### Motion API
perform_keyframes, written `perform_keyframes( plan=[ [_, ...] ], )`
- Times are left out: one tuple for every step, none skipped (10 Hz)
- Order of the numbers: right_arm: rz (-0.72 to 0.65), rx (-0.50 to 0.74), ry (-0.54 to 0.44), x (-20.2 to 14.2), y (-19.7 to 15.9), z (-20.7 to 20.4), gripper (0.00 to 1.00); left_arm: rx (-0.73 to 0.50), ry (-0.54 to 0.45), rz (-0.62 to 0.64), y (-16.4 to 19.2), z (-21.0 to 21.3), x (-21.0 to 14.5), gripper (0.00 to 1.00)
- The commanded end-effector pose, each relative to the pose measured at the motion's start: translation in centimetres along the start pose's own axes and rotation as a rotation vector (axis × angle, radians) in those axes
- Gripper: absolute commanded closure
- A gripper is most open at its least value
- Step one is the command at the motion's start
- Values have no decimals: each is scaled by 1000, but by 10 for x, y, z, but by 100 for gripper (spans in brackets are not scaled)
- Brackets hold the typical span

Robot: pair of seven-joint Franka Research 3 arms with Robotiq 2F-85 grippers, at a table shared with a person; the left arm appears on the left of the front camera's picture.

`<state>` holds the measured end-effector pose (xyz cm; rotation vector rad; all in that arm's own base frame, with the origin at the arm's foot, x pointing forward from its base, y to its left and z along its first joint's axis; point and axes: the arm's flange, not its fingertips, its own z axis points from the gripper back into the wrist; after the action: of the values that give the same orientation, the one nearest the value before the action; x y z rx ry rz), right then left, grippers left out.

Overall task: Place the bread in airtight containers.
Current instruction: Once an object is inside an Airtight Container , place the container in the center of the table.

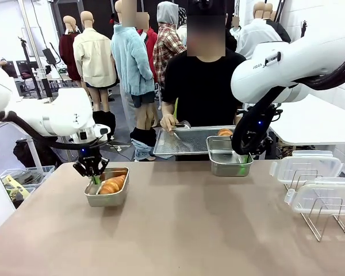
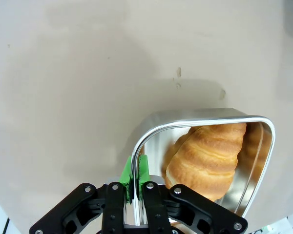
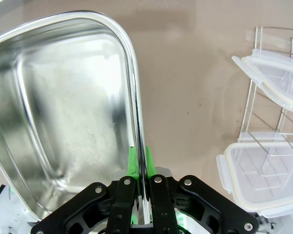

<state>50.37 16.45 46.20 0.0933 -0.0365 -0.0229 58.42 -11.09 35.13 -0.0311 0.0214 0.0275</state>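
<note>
A small steel tin (image 1: 106,198) sits at the table's left with a golden croissant (image 1: 112,185) inside; the left wrist view shows that croissant (image 2: 210,158) lying in the tin (image 2: 151,136). My left gripper (image 1: 95,179) (image 2: 136,168) is shut on this tin's rim. A second tin (image 1: 229,164) (image 3: 53,107) stands empty at the far middle, and my right gripper (image 1: 242,171) (image 3: 138,163) is shut on its rim. Another croissant (image 1: 225,132) lies on the large flat tray (image 1: 187,141) behind, where the person's hand (image 1: 168,122) holds tongs.
Two clear plastic lids (image 1: 306,167) (image 1: 328,198) rest on a wire rack (image 1: 325,215) at the right; the right wrist view shows a lid (image 3: 266,180) on the rack (image 3: 268,131). The near half of the brown table (image 1: 178,241) is bare.
</note>
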Motion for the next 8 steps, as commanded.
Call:
perform_keyframes(
  plan=[
    [11, 7, -23, -1, -1, -1, 100, -2, -23, 53, -9, -8, 12, 100],
    [11, 7, -23, -1, -1, -1, 100, 12, -51, 46, -12, -16, 8, 100],
    [11, 7, -23, -1, -1, -1, 100, 25, -64, 17, -13, -19, 3, 100],
    [11, 7, -23, -1, -1, -1, 100, 39, -89, 5, -13, -19, -2, 100],
    [11, 7, -23, -1, -1, -1, 100, 48, -115, -4, -14, -19, -7, 100],
    [11, 7, -23, -1, -1, -1, 100, 56, -131, -22, -15, -18, -11, 100],
    [11, 7, -23, -1, -1, -1, 100, 63, -137, -37, -15, -17, -15, 100],
    [11, 7, -23, -1, -1, -1, 100, 66, -141, -41, -14, -17, -16, 100]
  ],
)
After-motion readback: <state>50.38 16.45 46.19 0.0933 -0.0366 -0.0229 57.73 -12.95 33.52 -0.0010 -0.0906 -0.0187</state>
